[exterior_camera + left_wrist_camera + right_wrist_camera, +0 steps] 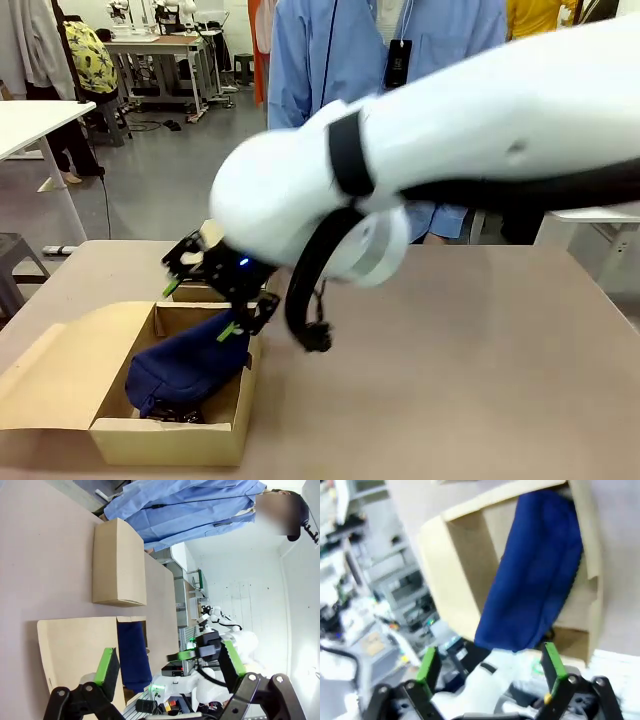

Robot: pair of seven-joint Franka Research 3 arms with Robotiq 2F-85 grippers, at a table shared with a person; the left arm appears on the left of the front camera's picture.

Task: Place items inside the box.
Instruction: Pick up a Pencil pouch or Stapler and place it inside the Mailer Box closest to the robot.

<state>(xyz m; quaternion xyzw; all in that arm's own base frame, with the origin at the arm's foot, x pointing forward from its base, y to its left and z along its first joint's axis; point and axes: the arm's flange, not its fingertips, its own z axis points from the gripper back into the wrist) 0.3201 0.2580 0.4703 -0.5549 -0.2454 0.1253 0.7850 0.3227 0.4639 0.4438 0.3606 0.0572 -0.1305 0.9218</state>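
Note:
The box (165, 440) stands open at the table's near left, its lid flap (60, 375) folded out to the left. Inside it the navy pouch (190, 368) lies slanted, its far end propped against the right wall. Something dark (175, 410) shows under its near end. My right gripper (200, 308) hovers open just above the pouch's far end, nothing between its fingers. In the right wrist view, the open gripper (490, 667) looks down on the pouch (535, 590) and the box (465, 580). My left gripper (170, 662) is open and empty, facing the box (75, 650) and pouch (132, 655).
A smaller closed cardboard box (117, 562) stands just beyond the open one, partly hidden by my right gripper in the front view. A person in a blue shirt (330, 50) stands at the far side. The table's right half (480, 360) is bare.

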